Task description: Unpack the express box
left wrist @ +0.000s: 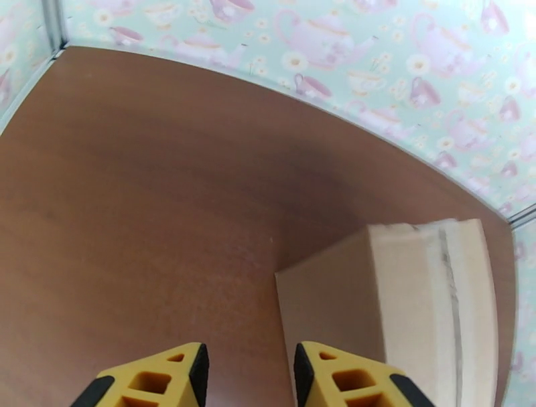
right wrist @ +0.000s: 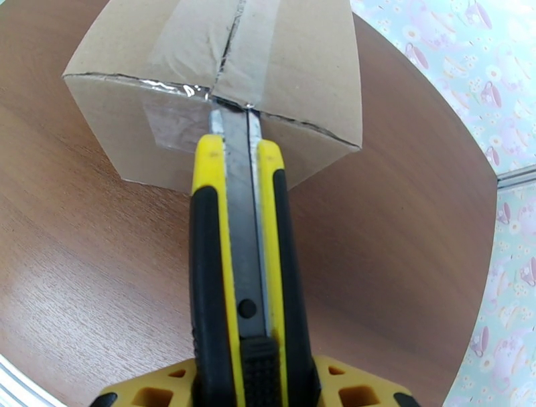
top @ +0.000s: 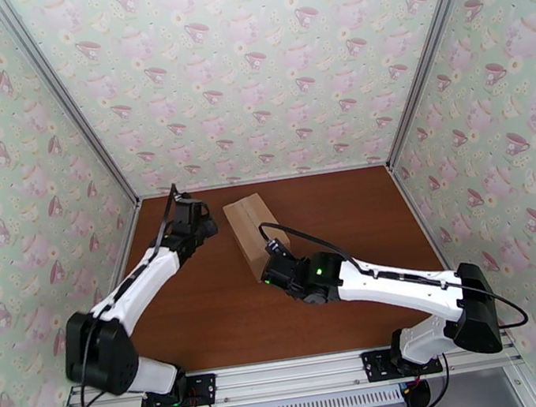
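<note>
Brown express box (top: 245, 223) lies closed, taped, on the table (top: 205, 321).

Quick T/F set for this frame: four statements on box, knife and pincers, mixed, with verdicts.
1. The right pincer grips a utility knife. True.
2. The express box is open. False: it is closed, with tape lying along its top seam.
3. The left pincer holds the box. False: it is open and empty, beside the box.
4. The knife's blade points at the seam on the box's near top edge. True.
</note>
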